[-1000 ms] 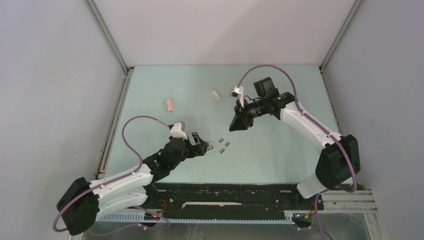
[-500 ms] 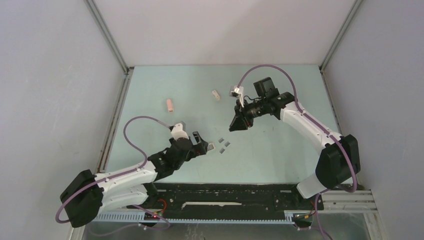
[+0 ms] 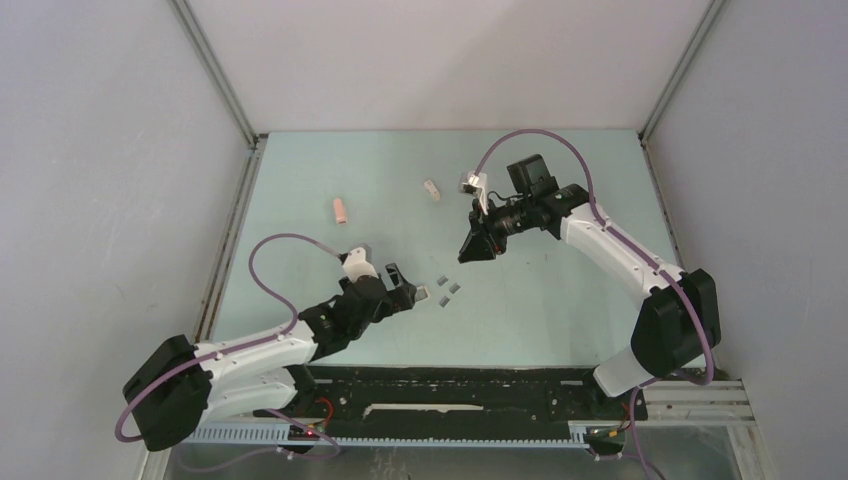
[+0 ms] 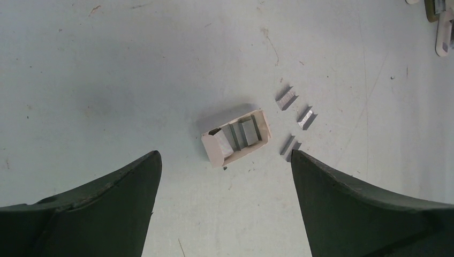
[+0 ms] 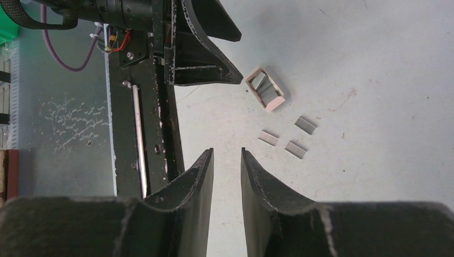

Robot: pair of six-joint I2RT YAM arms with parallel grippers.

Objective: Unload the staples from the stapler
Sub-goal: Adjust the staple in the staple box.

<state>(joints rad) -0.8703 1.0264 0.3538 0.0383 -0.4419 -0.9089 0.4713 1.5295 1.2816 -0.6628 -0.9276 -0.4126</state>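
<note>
Down in the lower middle of the top view, the left gripper (image 3: 403, 286) has stayed in about the same spot over the last second. Its claw is spread wide and holding nothing. The small beige tray (image 4: 235, 138) sits free on the table (image 3: 560, 300), in the open gap between the fingers in the left wrist view.

Nothing else has budged either. Three staples (image 4: 306, 116) lie loose just right of the tray, close together but apart from each other. A couple more grey strips still look to be sitting inside the tray.

The right gripper (image 5: 226, 152) hangs above and to the upper right of all that, jaws only a sliver apart with nothing between them.

My read: the left arm is holding still, open, by the tray, and the unloading looks partly done.
</note>
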